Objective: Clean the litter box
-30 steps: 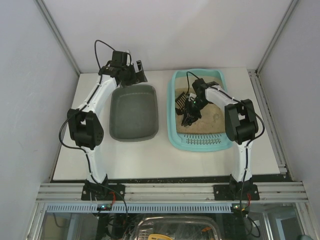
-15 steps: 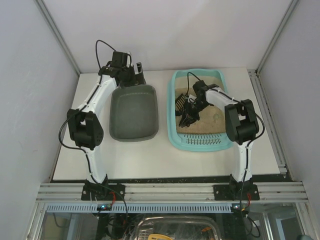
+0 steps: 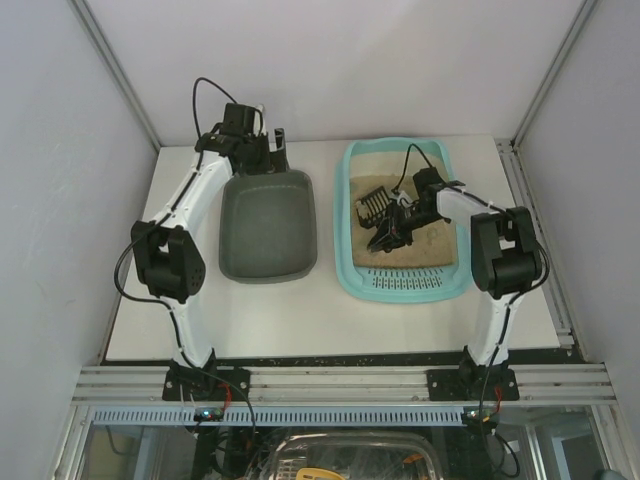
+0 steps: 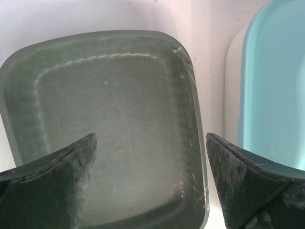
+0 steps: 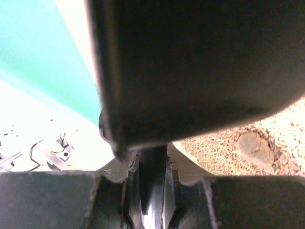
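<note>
You are sifting the litter box [image 3: 405,285], right of centre: right jaws clamping the scoop [image 3: 372,204], so be lifting level; left jaws gaping empty over the grey tray [image 3: 265,235].

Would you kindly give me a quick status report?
Left gripper open over dark grey plastic tray. Right gripper shut on black slotted scoop above light-turquoise litter box. Nothing blocking.

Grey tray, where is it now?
Top view: the grey tray sits left of the litter box, apart from it, its far end under the open left gripper.
</note>
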You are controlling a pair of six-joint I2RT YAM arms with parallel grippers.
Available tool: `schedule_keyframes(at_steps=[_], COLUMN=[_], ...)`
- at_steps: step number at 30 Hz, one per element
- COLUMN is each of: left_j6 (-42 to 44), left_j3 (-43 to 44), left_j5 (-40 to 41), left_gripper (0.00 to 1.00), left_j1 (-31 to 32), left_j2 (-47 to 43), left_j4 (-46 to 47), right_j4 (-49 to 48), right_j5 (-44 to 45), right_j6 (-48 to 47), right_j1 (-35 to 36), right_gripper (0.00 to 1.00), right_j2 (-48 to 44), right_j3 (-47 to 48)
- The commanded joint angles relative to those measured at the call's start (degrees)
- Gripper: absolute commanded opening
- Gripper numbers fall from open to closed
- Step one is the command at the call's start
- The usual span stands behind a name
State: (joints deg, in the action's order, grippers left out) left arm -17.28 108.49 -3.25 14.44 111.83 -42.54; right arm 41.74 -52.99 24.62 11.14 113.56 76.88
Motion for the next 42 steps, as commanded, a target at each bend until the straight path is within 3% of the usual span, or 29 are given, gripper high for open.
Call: schedule_keyframes(at_steps=[1, 8, 11, 14, 18, 26, 30, 33, 37, 42], left_j6=[3.89, 11.15, 12.85, 13.57, 13.70, 13.72, 14.71, 15.68, 15.50, 15.83], left_j3=[-0.45, 1.74, 1.77, 1.49, 1.99, 0.57, 0.91, -0.03, -1.79, -2.13], left_j5=[-1.54, 4.85, 6.12, 5.77, 6.56, 6.07, 4.20, 0.88, 1.08, 0.79], left_gripper=[1.00, 1.00, 1.00, 1.00, 1.00, 1.00, 1.00, 1.00, 1.00, 1.00], left_j1=[0.21, 0.12, -0.01, -0.02, -0.41, -0.61, -0.77, -1.10, -1.15, -1.03], left_j2=[-3.75, -4.34, -4.97, -5.47, -4.73, -5.40, -5.58, -6.47, -7.17, -7.31], left_j4=[-0.72, -0.74, -0.52, -1.06, -2.50, -2.10, -3.36, -3.75, -3.10, -3.25], right_j4=[-3.57, -6.74, -13.22, -31.61, -73.00, -103.56, -105.20, -113.39, -109.19, -112.23], right_j5=[-0.94, -2.06, -4.11, -8.31, -10.55, -14.20, -18.98, -16.86, -19.30, -15.31], right_j6=[0.27, -0.53, 2.69, 12.27, 33.64, 53.54, 55.06, 61.03, 58.86, 61.36], right_j1=[-1.35, -2.27, -2.99, -4.66, -6.80, -7.95, -5.94, -10.38, -8.85, -9.88], right_gripper=[0.00, 0.00, 0.00, 0.00, 0.00, 0.00, 0.00, 0.00, 0.00, 0.00], right_j2=[-7.70, -16.09, -19.85, -26.37, -32.29, -27.20, -24.90, -25.03, -24.16, -23.81], right_j3=[0.01, -5.90, -12.87, -23.07, -40.25, -43.16, -41.44, -45.46, -44.72, -45.85])
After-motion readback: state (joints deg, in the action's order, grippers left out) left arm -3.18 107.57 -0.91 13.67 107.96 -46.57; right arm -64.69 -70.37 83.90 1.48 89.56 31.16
